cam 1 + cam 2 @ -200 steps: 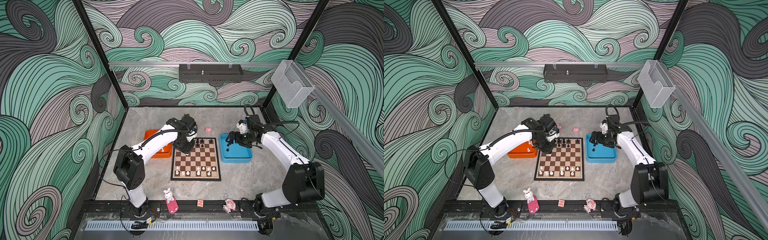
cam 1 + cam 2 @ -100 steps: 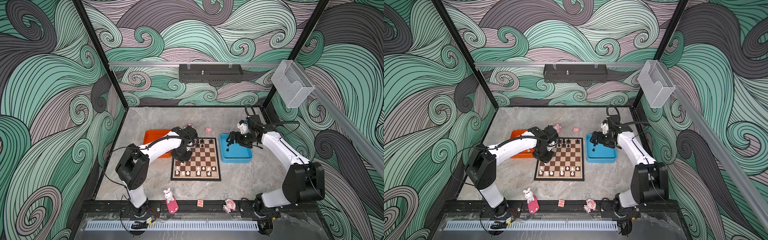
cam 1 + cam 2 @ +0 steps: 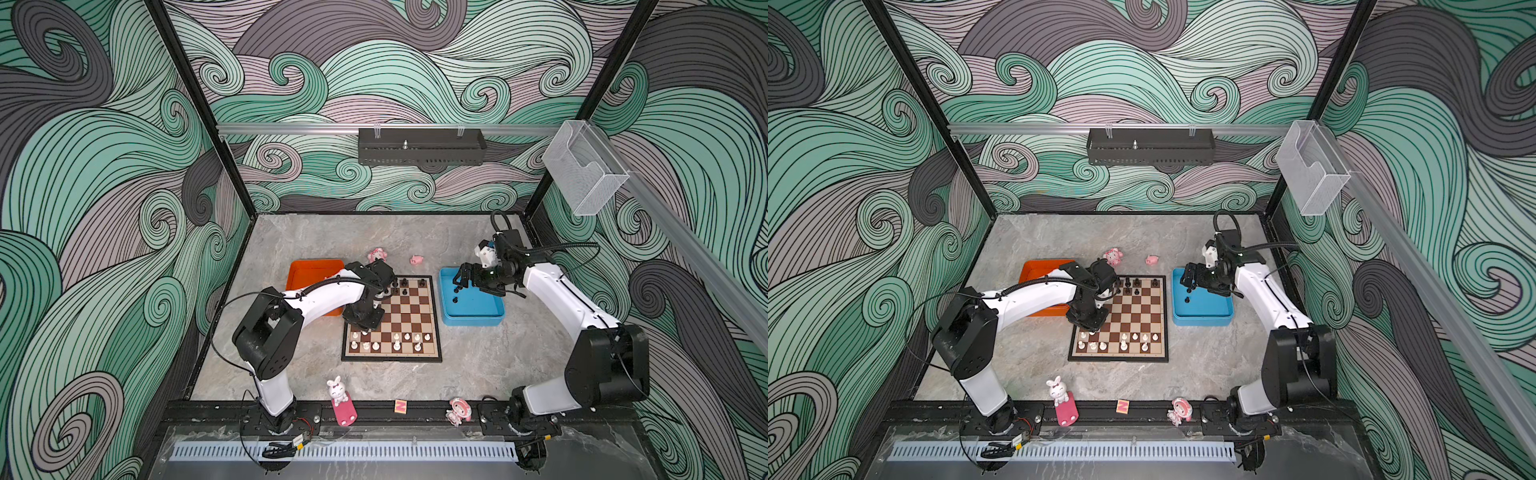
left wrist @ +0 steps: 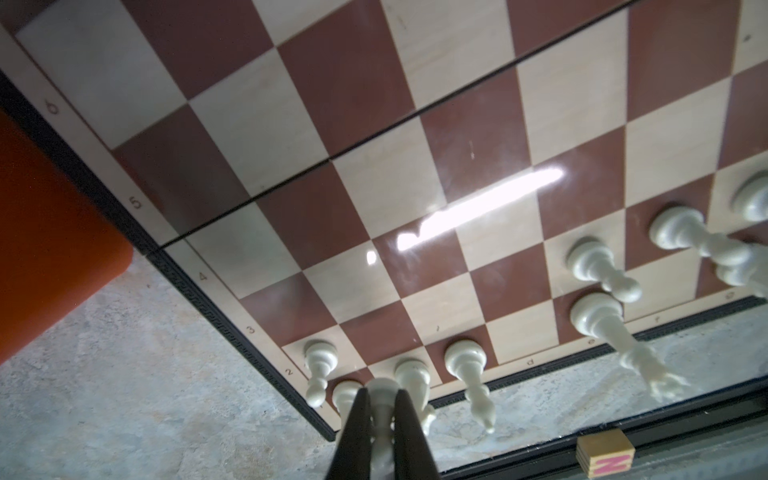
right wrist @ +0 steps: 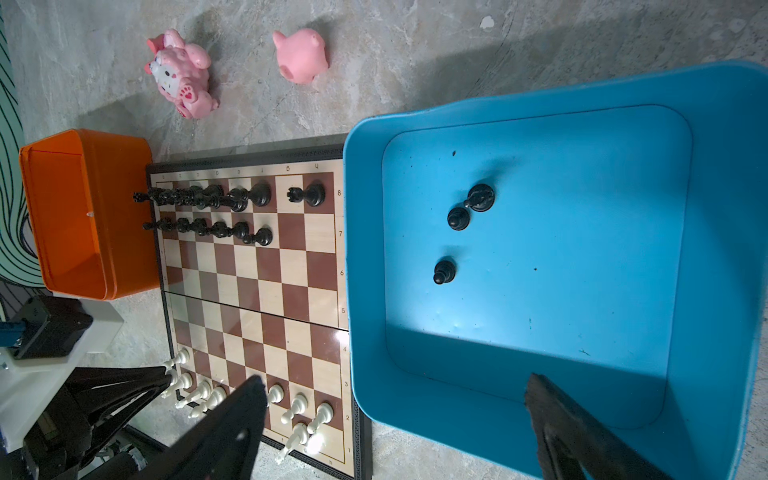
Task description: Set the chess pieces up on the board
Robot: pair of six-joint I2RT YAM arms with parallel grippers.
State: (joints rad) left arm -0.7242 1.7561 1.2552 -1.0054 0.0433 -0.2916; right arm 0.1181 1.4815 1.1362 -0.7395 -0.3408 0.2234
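**A:** Anything readable?

**B:** Numbers on the board (image 4: 374,104) border: 6, 5, 4, 3, 2, running toward the fingers (image 4: 355,432) of the left gripper (image 4: 381,395). The 2 sits nearest them.

**A:** Letters?

**B:** d, e, f on the adjoining border, leading away from those fingers. The next one is blurred.

**A:** From the right wrist?

**B:** 8 down to 1 along one border, with 2 and 1 between the right gripper (image 5: 397,378) fingers (image 5: 232,424). There's an h beside the 1.

**A:** Anything off the board?

**B:** A pink N on a block (image 4: 606,459) near the left fingers. It shows in both top views too (image 3: 400,406).
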